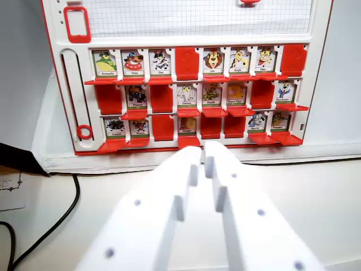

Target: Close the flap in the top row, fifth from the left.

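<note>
The fifth top-row flap [212, 60] (a lion card) stands open.

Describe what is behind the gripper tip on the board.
The gripper hides part of the bottom row's middle: an open card shows above it, its flap mostly visible.

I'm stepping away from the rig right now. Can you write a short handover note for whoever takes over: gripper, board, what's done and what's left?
Gripper: the white plastic gripper looks shut or nearly so, holds nothing, and sits low in front of the board, clear of it.

Board: the red and white flap-game board stands upright behind it. Top row from the wrist view's left: three open picture flaps, a closed red flap, then the fifth, the lion picture flap, which is open.

Done: nothing yet on the target.

Left: raise the gripper to the top row and close the lion flap without catching its neighbours.
</note>
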{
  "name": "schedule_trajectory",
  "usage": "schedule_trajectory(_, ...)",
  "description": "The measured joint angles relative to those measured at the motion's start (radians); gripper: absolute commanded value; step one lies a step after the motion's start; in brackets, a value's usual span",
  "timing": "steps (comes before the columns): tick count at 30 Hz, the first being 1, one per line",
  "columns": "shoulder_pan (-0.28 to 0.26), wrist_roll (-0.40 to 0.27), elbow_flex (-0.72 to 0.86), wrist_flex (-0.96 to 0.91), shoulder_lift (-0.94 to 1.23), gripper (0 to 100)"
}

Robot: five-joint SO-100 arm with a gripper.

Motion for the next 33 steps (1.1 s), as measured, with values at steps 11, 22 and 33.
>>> schedule_trajectory(11, 0.103, -0.041, 0.058, -0.37, -0.385, 0)
schedule_trajectory(22, 0.114, -0.04, -0.044, -0.491, -0.742, 0)
schedule_trajectory(33, 0.114, -0.031, -0.221, -0.5, -0.948, 0)
